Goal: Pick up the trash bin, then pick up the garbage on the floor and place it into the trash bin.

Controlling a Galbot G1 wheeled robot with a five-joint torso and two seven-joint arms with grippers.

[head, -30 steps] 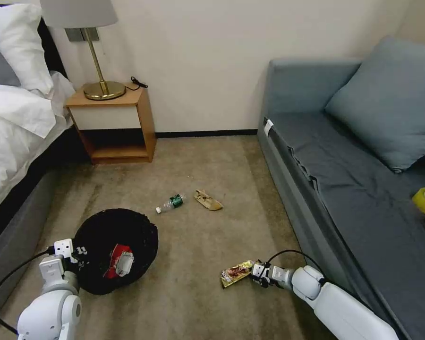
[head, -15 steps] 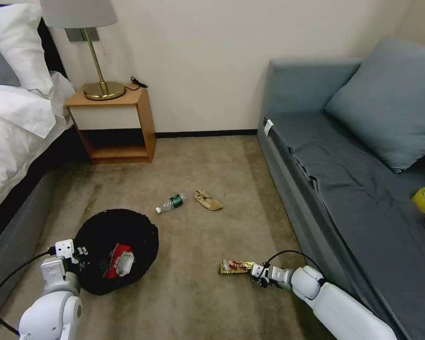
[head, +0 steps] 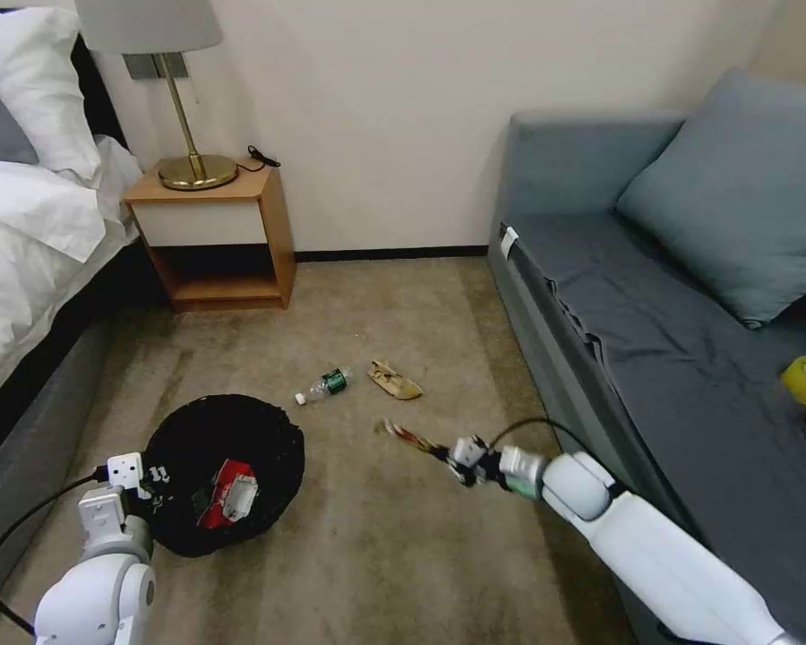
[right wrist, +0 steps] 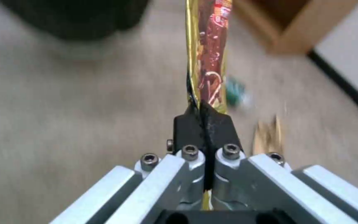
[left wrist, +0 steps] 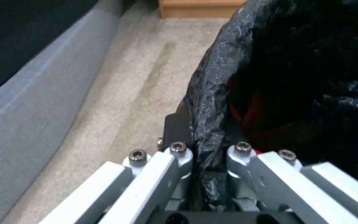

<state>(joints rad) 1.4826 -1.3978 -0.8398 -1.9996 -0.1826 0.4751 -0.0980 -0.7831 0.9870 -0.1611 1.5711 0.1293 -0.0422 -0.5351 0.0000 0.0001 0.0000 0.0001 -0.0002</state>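
Litter remained: the bottle [head: 326, 383] and tan wrapper [head: 395, 381] lay mid-carpet. The red-and-white packet [head: 227, 494] sat inside the trash bin [head: 188, 430], its rim pinched by the left gripper [left wrist: 206, 155]. The right gripper [right wrist: 204, 119] had its jaws pressed on the gold-brown snack wrapper [right wrist: 208, 59], held above the carpet.

The left gripper [left wrist: 199, 149] is clamped on the rim of the trash bin [left wrist: 295, 77] (its black bag is wrinkled, something red shows inside), above the beige carpet [left wrist: 137, 87].
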